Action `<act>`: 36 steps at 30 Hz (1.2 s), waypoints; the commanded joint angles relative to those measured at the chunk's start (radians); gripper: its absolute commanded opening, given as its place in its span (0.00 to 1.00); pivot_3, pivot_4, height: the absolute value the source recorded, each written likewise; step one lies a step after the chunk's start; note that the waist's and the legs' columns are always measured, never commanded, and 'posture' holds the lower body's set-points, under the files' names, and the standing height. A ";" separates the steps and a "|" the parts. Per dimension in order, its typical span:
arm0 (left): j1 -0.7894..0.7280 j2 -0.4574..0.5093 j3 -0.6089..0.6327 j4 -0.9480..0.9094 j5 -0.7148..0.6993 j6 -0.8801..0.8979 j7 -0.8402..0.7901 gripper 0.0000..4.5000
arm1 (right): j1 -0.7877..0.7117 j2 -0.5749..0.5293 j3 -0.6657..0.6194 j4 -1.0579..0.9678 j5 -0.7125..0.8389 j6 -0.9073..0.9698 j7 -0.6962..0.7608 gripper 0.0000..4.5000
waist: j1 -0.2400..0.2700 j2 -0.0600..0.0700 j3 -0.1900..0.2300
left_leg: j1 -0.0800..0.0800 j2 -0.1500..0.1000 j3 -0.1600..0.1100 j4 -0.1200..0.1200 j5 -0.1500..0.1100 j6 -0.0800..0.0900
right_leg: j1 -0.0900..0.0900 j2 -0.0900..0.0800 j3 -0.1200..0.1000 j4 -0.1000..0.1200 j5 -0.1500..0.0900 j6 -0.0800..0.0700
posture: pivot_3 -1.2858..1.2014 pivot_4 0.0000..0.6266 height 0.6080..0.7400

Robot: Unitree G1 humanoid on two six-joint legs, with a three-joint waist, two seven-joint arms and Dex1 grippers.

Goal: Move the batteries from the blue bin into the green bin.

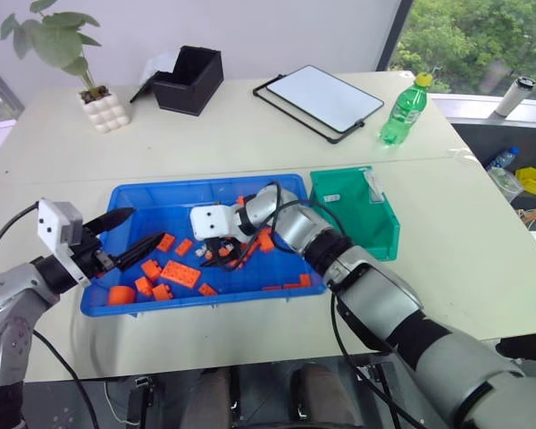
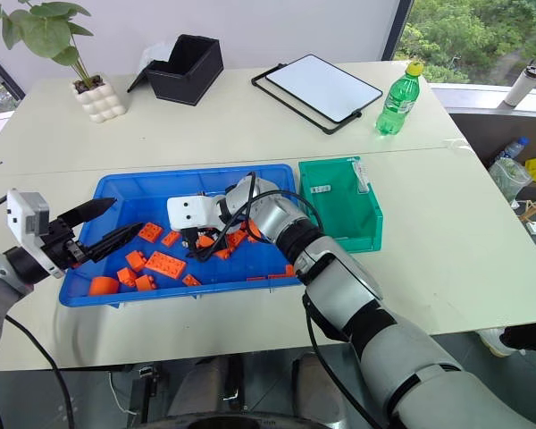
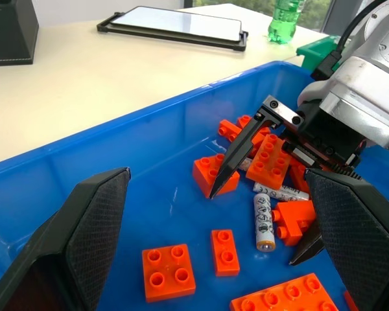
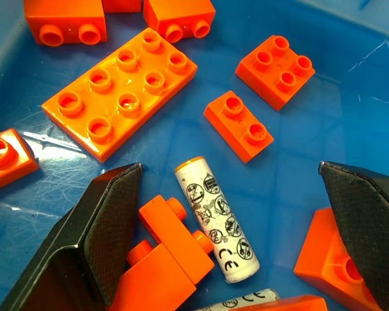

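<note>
The blue bin (image 1: 205, 182) sits on the table in front of me, with orange bricks (image 1: 180, 273) scattered inside. Three batteries lie on its floor among the bricks: one (image 4: 215, 220) directly between my right gripper's fingers, the others near it. My right gripper (image 4: 230, 168) is open, angled down into the bin, its fingers straddling the first battery without touching it. At the bin's left end my left gripper (image 1: 147, 223) hovers open and empty, pointing across at the right gripper (image 3: 253, 228). The green bin (image 1: 375, 223) stands against the blue bin's right end.
Far side of the table: a potted plant (image 1: 98, 98), a black box (image 1: 192, 79), a white board in a black frame (image 1: 320, 98) and a green bottle (image 1: 404, 112). Bricks crowd close around the batteries (image 4: 162, 259).
</note>
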 commanded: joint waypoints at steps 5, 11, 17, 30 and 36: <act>-0.015 0.003 0.021 -0.029 -0.010 -0.020 0.008 1.00 | -0.015 0.007 0.001 0.016 -0.029 0.026 0.035 0.39 | 0.000 0.000 0.000 | 0.000 0.000 0.000 0.000 0.000 0.000 | 0.000 0.000 0.000 0.000 0.000 0.000 | 0.52 0.24 1.00; -0.012 0.001 0.024 -0.032 -0.010 -0.022 0.015 1.00 | -0.015 0.017 -0.008 -0.002 -0.029 0.054 0.047 0.18 | 0.000 0.000 0.000 | 0.000 0.000 0.000 0.000 0.000 0.000 | 0.000 0.000 0.000 0.000 0.000 0.000 | 0.52 0.24 1.00; -0.007 -0.003 0.024 -0.034 -0.008 -0.028 0.019 1.00 | -0.010 0.026 -0.012 -0.014 -0.031 0.069 0.044 0.18 | 0.000 0.000 0.000 | 0.000 0.000 0.000 0.000 0.000 0.000 | 0.000 0.000 0.000 0.000 0.000 0.000 | 0.52 0.24 1.00; -0.011 0.020 0.014 -0.010 -0.005 -0.033 -0.016 1.00 | -0.080 -0.068 -0.165 -0.374 0.097 0.353 0.111 0.18 | 0.001 0.000 0.000 | 0.000 0.000 0.000 0.000 0.000 0.000 | 0.000 0.000 0.000 0.000 0.000 0.000 | 0.52 0.24 1.00; -0.058 0.043 -0.018 0.027 0.001 -0.030 -0.068 1.00 | -0.095 -0.221 -0.251 -0.563 0.168 0.544 0.147 0.18 | 0.006 0.000 0.000 | -0.001 0.000 -0.001 0.000 0.000 0.000 | 0.000 -0.001 0.000 -0.001 0.000 0.000 | 0.52 0.24 1.00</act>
